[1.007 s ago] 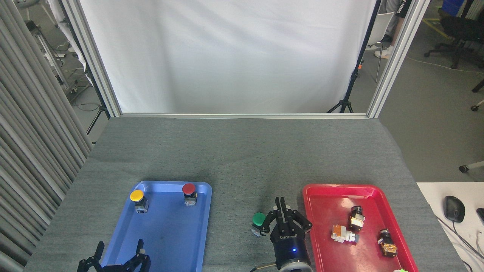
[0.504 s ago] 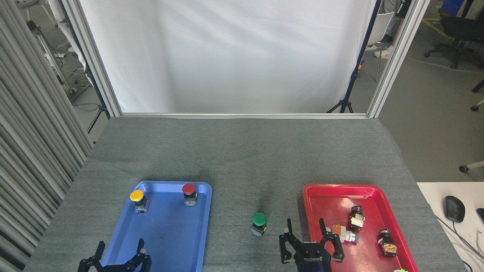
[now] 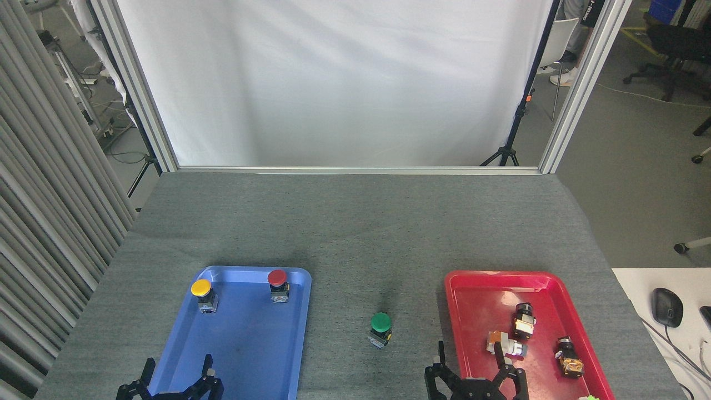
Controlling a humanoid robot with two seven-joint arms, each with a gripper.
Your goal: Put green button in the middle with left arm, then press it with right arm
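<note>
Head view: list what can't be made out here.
- Left gripper: wrist and arm cut off by the bottom edge; only spread fingers show.
- Right gripper: body cut off by the bottom edge.
- Parts in the red tray: too small to identify.
- Green button: whether pressed cannot be told.

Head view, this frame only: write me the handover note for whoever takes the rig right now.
Left gripper: open, empty, low over the near end of the blue tray.
Right gripper: open, empty, at the near left edge of the red tray, apart from the button.
Green button: upright on the bare grey cloth between the trays; yellow button and red button remain in the blue tray.
Done: button placed in the middle.
Left: whether it has been pressed cannot be told from this frame; confirm, otherwise press with the right arm.
</note>
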